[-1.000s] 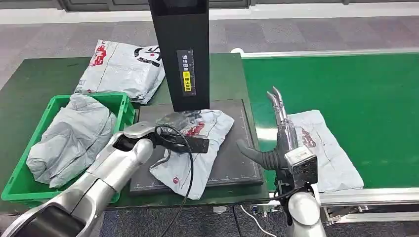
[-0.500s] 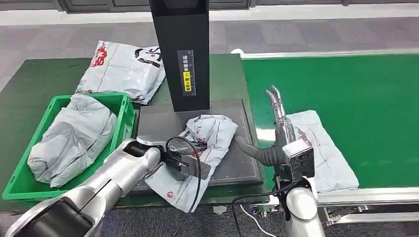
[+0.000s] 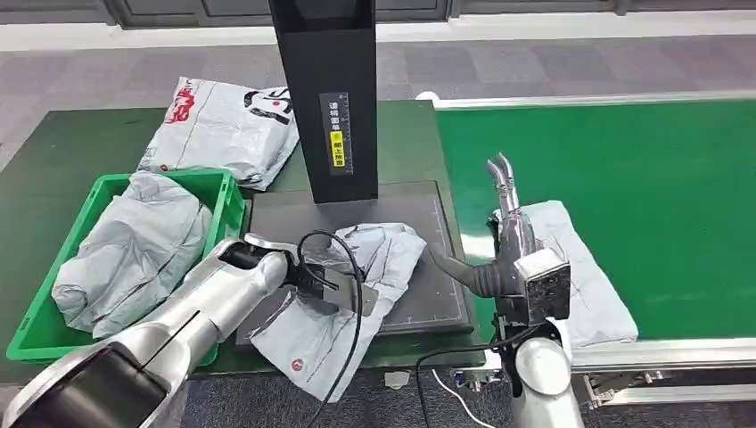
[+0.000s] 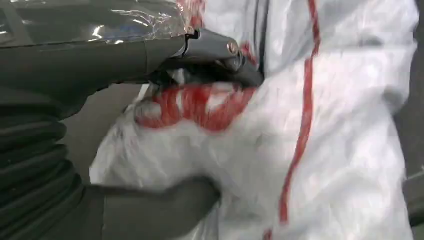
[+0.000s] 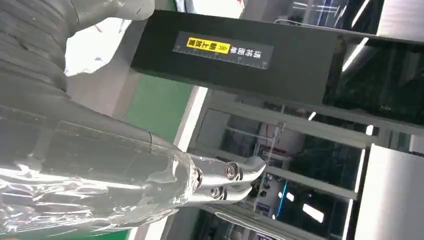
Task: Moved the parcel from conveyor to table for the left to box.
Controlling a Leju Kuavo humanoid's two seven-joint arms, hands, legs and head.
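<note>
Currently left hand [image 3: 334, 287] gripping grey poly-mailer parcel [image 3: 357, 294] on black scale pad [image 3: 437, 285], right hand [image 3: 504, 227] empty, fingers extended, above second parcel [image 3: 593, 294] on green conveyor [image 3: 642, 178].

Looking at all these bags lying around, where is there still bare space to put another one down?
The widest free patch is the green conveyor belt beyond the parcel lying by the right robot hand. The dark table is bare left of the far parcel. Crowded: the green crate is full, and the black mat holds the parcel gripped by the left robot hand.
</note>
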